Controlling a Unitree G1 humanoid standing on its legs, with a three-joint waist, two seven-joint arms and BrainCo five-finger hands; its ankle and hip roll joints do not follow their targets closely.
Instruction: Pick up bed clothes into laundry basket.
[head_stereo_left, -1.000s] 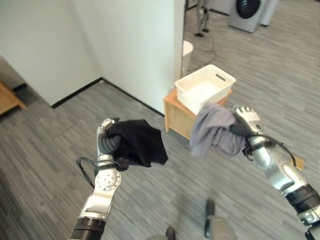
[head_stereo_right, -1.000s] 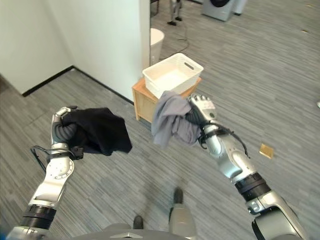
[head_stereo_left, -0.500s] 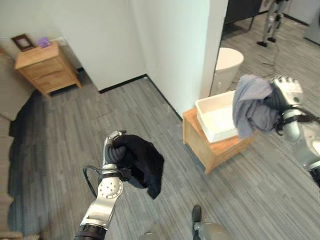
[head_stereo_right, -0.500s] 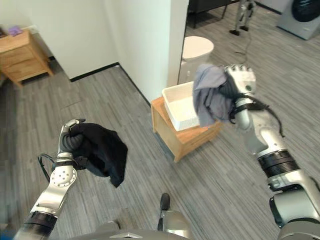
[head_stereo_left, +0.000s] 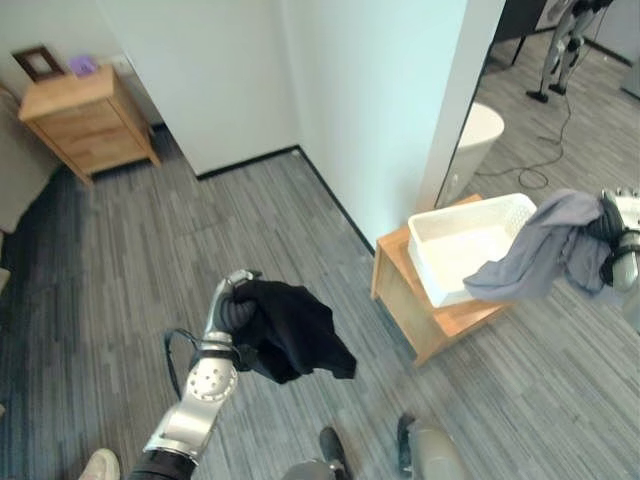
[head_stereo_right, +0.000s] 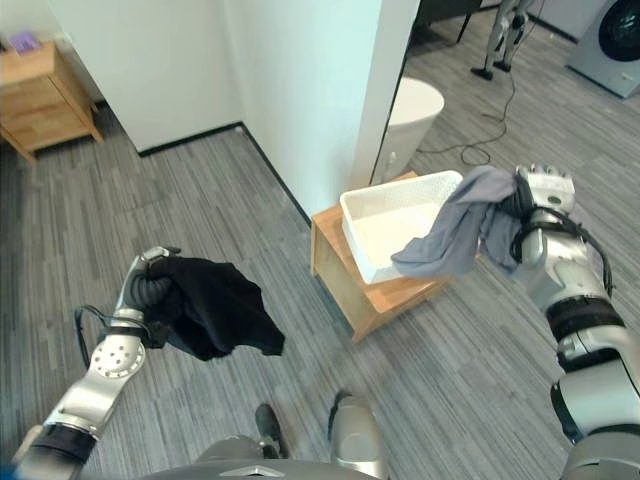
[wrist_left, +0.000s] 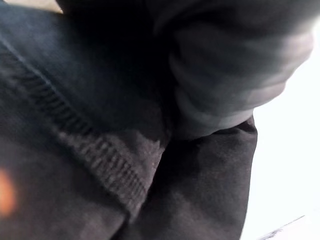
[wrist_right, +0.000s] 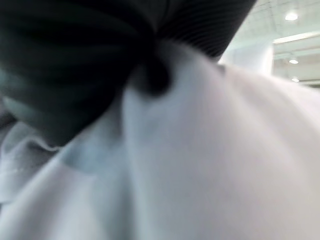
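My left hand (head_stereo_left: 228, 305) is shut on a black garment (head_stereo_left: 298, 342) that hangs from it above the floor at the lower left; the same dark cloth (wrist_left: 100, 150) covers the left wrist view. At the right, my right hand (head_stereo_right: 535, 205) is shut on a grey garment (head_stereo_right: 455, 235), which trails out to the left over the right end of the white laundry basket (head_stereo_right: 385, 225). The grey cloth (wrist_right: 200, 165) shows close up in the right wrist view. The basket sits on a low wooden stand (head_stereo_right: 355, 290) and looks empty.
A white wall corner (head_stereo_left: 400, 110) rises just behind the basket. A round white bin (head_stereo_right: 412, 110) stands behind it, a wooden nightstand (head_stereo_left: 85, 120) at the far left. A person's shoe (head_stereo_left: 98, 465) shows at the bottom left. Grey plank floor lies all around.
The camera has shifted. My right hand has swung right, so the grey garment now streams out over the basket's right end. The black garment stays in my left hand.
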